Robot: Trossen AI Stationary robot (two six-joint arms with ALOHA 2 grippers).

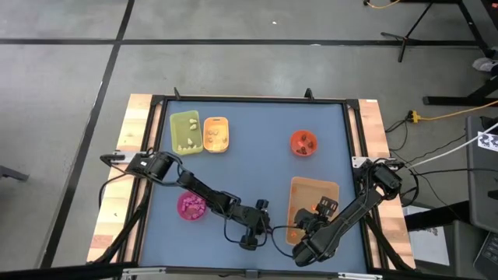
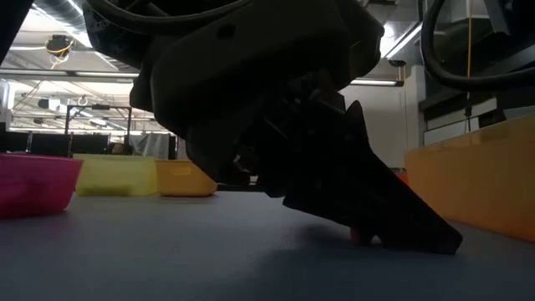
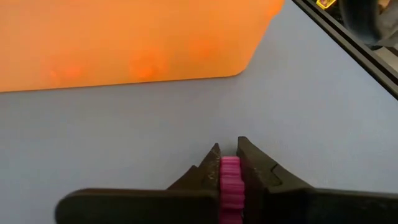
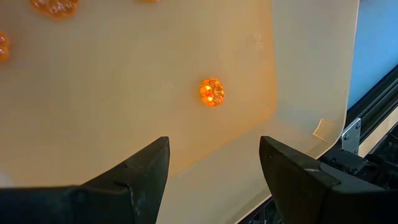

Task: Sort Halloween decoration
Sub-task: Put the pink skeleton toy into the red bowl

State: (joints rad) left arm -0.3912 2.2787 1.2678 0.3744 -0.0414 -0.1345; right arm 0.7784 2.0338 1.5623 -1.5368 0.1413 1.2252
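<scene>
Now | left gripper (image 3: 229,163) pinching pink trinket (image 3: 230,180) near table's front edge, for sorting | right gripper (image 4: 211,163) hanging open over tan tray (image 4: 124,124), waiting

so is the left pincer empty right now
No, the left pincer is shut on a small pink trinket, which shows squeezed between its two dark fingers just above the blue table.

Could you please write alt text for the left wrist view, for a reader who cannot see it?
The left gripper has its jaws closed on a small magenta-pink ridged trinket, held low over the blue-grey table. Beyond it stands the wall of an orange tray, with the table's dark edge rail running across one corner.
</scene>
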